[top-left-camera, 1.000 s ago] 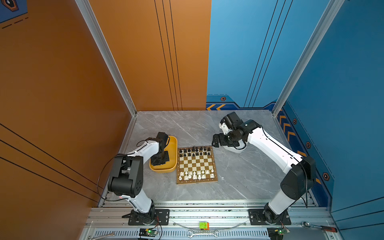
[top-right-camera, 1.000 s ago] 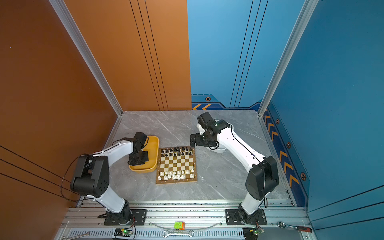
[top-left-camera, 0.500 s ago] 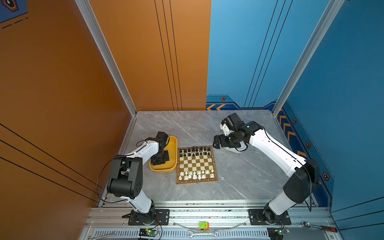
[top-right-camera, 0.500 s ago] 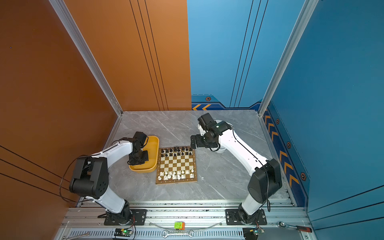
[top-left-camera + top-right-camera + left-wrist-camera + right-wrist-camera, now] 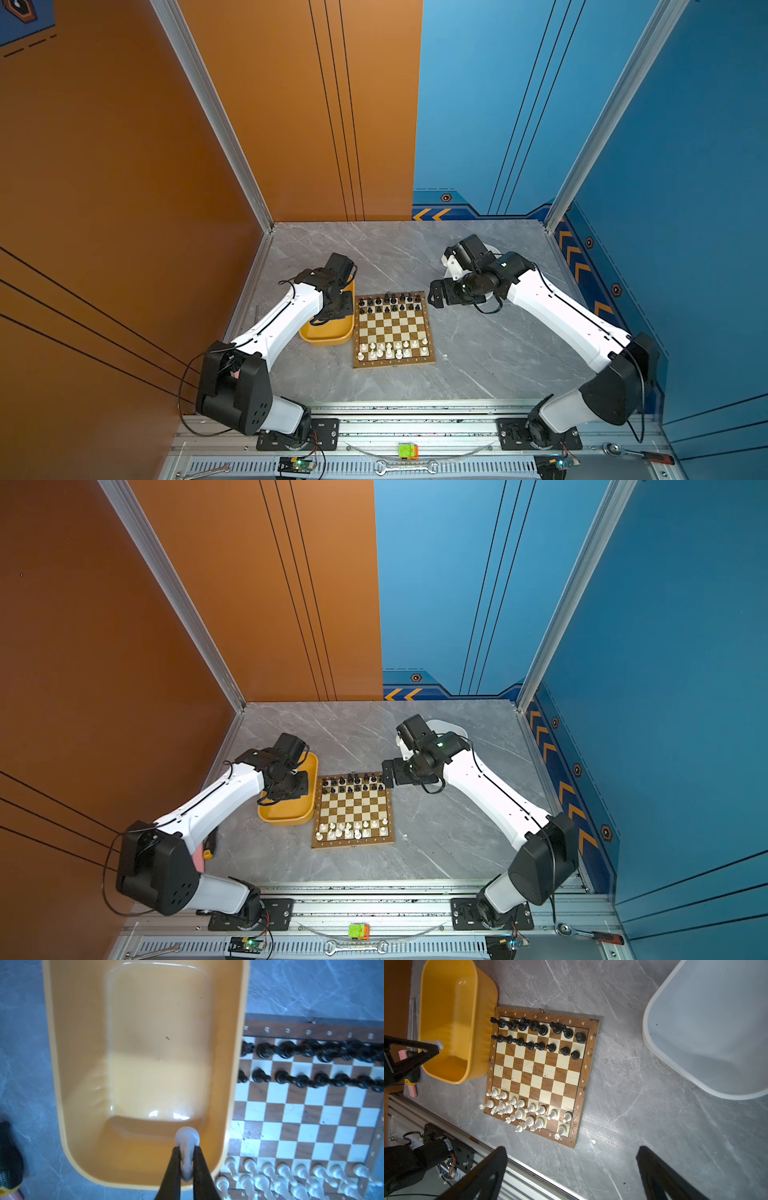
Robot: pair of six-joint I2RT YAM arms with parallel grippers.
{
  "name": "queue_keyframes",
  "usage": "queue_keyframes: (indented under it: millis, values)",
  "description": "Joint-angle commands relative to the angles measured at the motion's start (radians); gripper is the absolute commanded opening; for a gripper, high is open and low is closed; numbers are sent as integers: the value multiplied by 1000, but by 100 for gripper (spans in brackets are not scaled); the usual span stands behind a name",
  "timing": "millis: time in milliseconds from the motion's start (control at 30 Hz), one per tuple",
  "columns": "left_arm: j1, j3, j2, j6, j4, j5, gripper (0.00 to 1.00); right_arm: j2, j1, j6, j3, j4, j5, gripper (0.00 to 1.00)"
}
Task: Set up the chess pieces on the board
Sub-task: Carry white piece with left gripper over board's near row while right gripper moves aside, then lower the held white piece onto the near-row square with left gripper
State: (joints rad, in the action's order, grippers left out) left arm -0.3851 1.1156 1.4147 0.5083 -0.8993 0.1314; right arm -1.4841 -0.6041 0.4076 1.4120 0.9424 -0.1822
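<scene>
Over the glossy yellow tub [image 5: 155,1032], left tool [image 5: 186,1149] pinches a smooth cream piece [image 5: 187,1139]; right tool [image 5: 571,1148] spread.

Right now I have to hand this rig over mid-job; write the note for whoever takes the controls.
Grippers: the left gripper is shut on a white piece, over the yellow tub beside the board. The right gripper is open and empty, over the table off the board's far corner, near the white tub.
Done: black pieces fill their two far rows; white pieces fill the pawn row and seven back-row squares.
Left: the g square in white's back row is bare; the held piece probably goes there. No other piece shows in the yellow tub.
</scene>
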Motion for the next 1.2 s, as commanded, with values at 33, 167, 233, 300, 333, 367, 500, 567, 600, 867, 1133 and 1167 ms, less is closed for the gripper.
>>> queue_keyframes:
  millis: [33,167,233,300,333,367,500,567,600,867,1133,1167]
  values:
    - [-122,16,-81,132,-85,37,0,121,-13,32,-94,32,26,100]
    - [-274,3,-132,254,-87,66,0,230,-27,58,-188,38,33,100]
    - [-363,-5,-141,317,-85,95,0,289,-35,71,-235,49,36,100]
    - [-447,-7,-132,370,-84,120,0,338,-43,84,-270,64,44,100]
    - [-491,-8,-119,396,-83,132,0,365,-47,91,-287,73,47,100]
    - [-526,-5,-104,413,-82,144,0,388,-49,98,-301,81,51,100]
    - [-649,14,-9,447,-34,156,0,477,-58,119,-338,127,68,100]
    - [-681,31,46,445,7,145,0,509,-59,123,-348,149,73,100]
    - [-696,46,75,437,27,139,0,524,-59,124,-351,159,76,100]
    - [-732,199,263,351,45,134,0,575,-56,123,-344,205,104,100]
    - [-689,226,342,273,65,75,0,589,-44,141,-345,208,125,100]
    - [-681,222,346,266,71,64,0,590,-41,142,-344,209,126,100]
